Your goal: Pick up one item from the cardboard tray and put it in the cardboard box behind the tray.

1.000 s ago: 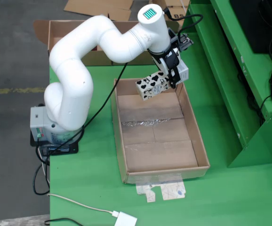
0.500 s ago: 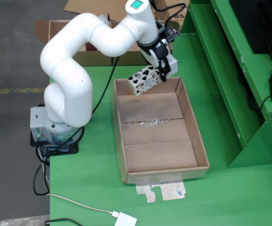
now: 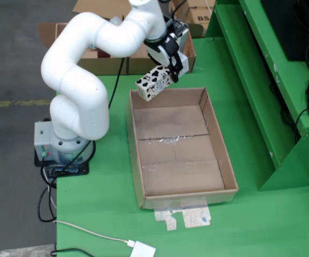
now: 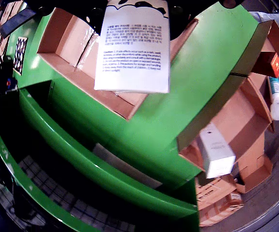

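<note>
The gripper (image 3: 171, 68) clamps a cow-print carton (image 3: 153, 83) in the air, just over the tray's (image 3: 228, 170) far left corner in the fixed view — tilted, low end toward the arm's base. The box (image 3: 77, 33) lies beyond that far edge — things already inside.

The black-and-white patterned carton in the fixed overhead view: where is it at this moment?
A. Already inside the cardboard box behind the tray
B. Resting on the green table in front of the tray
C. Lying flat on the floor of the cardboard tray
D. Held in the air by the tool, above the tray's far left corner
D: the patterned carton hangs tilted in the tool, above the far left corner of the cardboard tray, whose floor shows nothing on it.
</note>
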Available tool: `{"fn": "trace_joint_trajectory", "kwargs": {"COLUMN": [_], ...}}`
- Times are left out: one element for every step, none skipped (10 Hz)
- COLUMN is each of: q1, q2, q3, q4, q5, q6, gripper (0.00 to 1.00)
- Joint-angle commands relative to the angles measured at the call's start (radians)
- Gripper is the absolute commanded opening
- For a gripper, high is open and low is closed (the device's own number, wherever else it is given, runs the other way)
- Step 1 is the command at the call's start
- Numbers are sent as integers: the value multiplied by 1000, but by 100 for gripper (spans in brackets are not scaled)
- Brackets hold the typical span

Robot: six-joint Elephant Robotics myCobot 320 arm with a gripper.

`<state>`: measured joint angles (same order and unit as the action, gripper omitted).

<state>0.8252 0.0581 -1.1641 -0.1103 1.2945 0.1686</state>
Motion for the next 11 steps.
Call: {"fn": "trace_joint_trajectory", "kwargs": {"q1": [154, 181, 181, 223, 258, 293, 320, 320, 351, 374, 397], "q2": [-1, -23, -23, -49, -75, -96, -133, -133, -167, -186, -202], "q3": [61, 81, 81, 116, 149, 171, 202, 202, 240, 261, 267], "q4": [-21, -23, -23, -39, -49, -56, -57, -57, -73, -85, -85], "q5": [-36, -39, -39, -48, -52, -55, -59, -59, -67, -72, -72], "q6": [29, 28, 28, 36, 37, 36, 29, 29, 24, 24, 16], "gripper": [0, 0, 0, 0, 0, 0, 0, 0, 0, 0, 0]}}
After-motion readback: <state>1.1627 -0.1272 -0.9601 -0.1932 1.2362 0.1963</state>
